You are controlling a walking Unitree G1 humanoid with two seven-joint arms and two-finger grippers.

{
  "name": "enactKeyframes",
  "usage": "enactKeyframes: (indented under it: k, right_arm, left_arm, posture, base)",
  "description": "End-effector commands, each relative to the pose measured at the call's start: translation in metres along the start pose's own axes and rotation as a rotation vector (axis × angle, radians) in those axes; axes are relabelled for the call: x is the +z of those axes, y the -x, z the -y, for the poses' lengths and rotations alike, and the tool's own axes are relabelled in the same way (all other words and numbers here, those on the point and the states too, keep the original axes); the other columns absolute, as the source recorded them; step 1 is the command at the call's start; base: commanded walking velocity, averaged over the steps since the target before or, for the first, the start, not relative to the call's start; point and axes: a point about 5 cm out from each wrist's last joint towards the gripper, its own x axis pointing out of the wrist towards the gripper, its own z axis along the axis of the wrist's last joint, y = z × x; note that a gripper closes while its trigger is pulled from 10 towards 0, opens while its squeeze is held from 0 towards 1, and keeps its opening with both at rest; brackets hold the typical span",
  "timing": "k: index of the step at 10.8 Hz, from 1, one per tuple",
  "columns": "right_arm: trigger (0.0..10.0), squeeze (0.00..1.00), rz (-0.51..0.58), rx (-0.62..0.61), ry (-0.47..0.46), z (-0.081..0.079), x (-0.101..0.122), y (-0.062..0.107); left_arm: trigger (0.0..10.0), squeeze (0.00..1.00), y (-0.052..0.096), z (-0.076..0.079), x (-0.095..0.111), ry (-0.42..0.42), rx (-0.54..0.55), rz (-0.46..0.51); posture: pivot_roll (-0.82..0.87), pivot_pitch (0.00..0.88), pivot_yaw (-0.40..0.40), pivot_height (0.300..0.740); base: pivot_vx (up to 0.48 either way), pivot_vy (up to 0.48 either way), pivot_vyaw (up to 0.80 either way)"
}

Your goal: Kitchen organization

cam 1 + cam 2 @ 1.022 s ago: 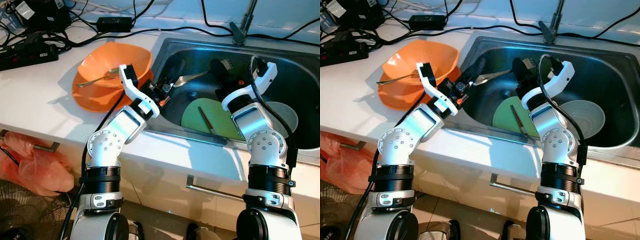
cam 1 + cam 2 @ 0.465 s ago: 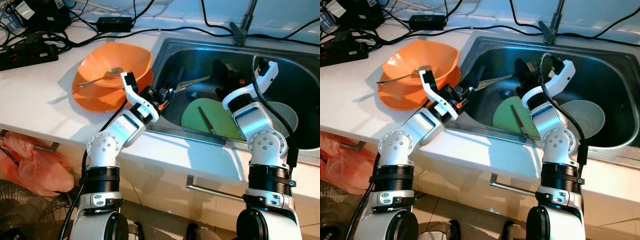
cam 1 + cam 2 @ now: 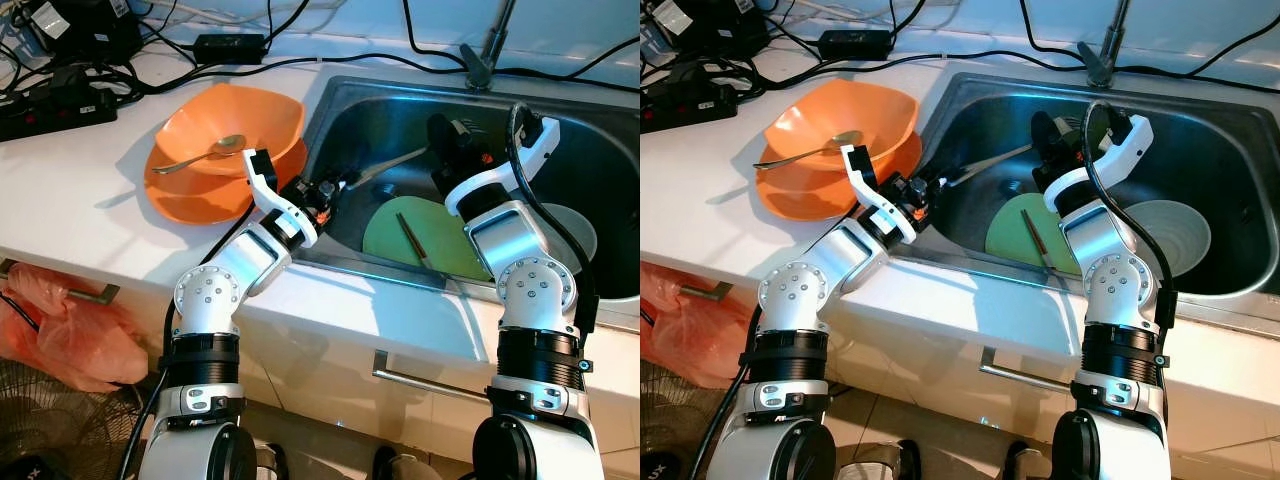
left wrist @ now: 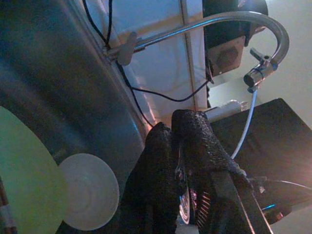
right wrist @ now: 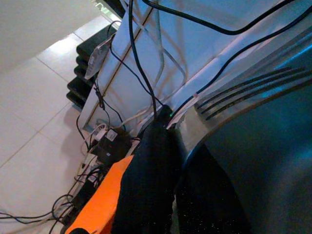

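Observation:
My left gripper (image 3: 335, 186) hangs over the left rim of the steel sink (image 3: 330, 100), shut with nothing between its fingers. In the left wrist view its fingers (image 4: 187, 146) are pressed together. My right gripper (image 3: 438, 126) is raised inside the sink near the back, shut on a metal fork. On the sink floor lie a green plate (image 3: 440, 245) with a brown stick (image 3: 412, 240) across it and a white plate (image 3: 575, 228). Stacked orange bowls (image 3: 250, 125) hold a spoon (image 3: 200, 155) on the counter.
The tap (image 3: 487, 45) rises behind the sink. Power strips (image 3: 55, 105) and black cables (image 3: 230, 45) crowd the counter's back left. An orange plastic bag (image 3: 70, 335) hangs below the counter at the left. White counter lies bare in front of the bowls.
My left gripper has come down a little at the sink's left rim. The right gripper has stayed near the back of the sink.

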Motion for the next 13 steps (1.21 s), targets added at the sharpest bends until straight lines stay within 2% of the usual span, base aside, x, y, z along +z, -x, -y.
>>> enactKeyframes:
  k: [1, 3, 4, 5, 6, 8, 9, 10, 12, 13]
  right_arm:
    - [0.0, 0.00, -0.007, -0.016, 0.024, 0.000, 0.001, 0.000]
    - [0.0, 0.00, -0.009, -0.017, 0.032, 0.001, 0.000, 0.000]
    - [0.0, 0.00, -0.006, -0.021, 0.033, 0.001, -0.001, 0.000]
    - [0.0, 0.00, -0.001, -0.030, 0.052, 0.002, 0.000, 0.000]
    - [0.0, 0.00, 0.013, -0.064, 0.161, 0.004, 0.002, 0.000]
    - [0.0, 0.00, 0.021, -0.096, 0.351, 0.007, 0.003, 0.001]
    - [0.0, 0.00, 0.002, -0.088, 0.532, 0.006, -0.001, 0.001]
    - [0.0, 0.00, -0.016, -0.078, 0.611, 0.007, -0.005, 0.002]
    - [0.0, 0.00, -0.090, -0.078, 0.716, 0.016, -0.019, 0.005]
    - [0.2, 0.00, -0.142, -0.097, 0.782, 0.025, -0.025, 0.007]
  left_arm:
    - [10.0, 1.00, -0.002, 0.005, -0.004, -0.011, -0.023, -0.026]
    - [10.0, 1.00, 0.003, 0.007, -0.004, -0.039, -0.034, -0.055]
    - [10.0, 1.00, 0.006, 0.007, -0.005, -0.093, -0.020, -0.073]
    - [10.0, 1.00, 0.009, 0.008, -0.006, -0.197, 0.001, -0.103]
    - [10.0, 1.00, 0.013, 0.017, -0.013, -0.366, -0.023, -0.193]
    - [10.0, 1.00, 0.018, 0.022, -0.021, -0.526, -0.041, -0.283]
    - [10.0, 1.00, 0.022, 0.023, -0.025, -0.644, -0.052, -0.338]
    - [10.0, 1.00, 0.023, 0.022, -0.025, -0.702, -0.051, -0.351]
    - [10.0, 1.00, 0.025, 0.022, -0.025, -0.800, -0.055, -0.375]
    - [10.0, 1.00, 0.025, 0.021, -0.025, -0.876, -0.051, -0.375]
  posture:
    - [0.05, 0.125, 0.061, 0.740]
    - [0.05, 0.126, 0.062, 0.740]
    - [0.05, 0.125, 0.062, 0.740]
    - [0.05, 0.125, 0.062, 0.740]
    - [0.05, 0.126, 0.062, 0.740]
    - [0.05, 0.126, 0.060, 0.740]
    - [0.05, 0.126, 0.059, 0.740]
    - [0.06, 0.126, 0.059, 0.740]
    - [0.06, 0.125, 0.059, 0.740]
    - [0.06, 0.125, 0.059, 0.740]
  base:
    - [0.000, 0.000, 0.00]
    - [0.000, 0.000, 0.00]
    - [0.000, 0.000, 0.00]
    - [0.000, 0.000, 0.00]
    - [0.000, 0.000, 0.00]
    - [0.000, 0.000, 0.00]
    - [0.000, 0.000, 0.00]
    - [0.000, 0.000, 0.00]
    - [0.000, 0.000, 0.00]
    - [0.000, 0.000, 0.00]
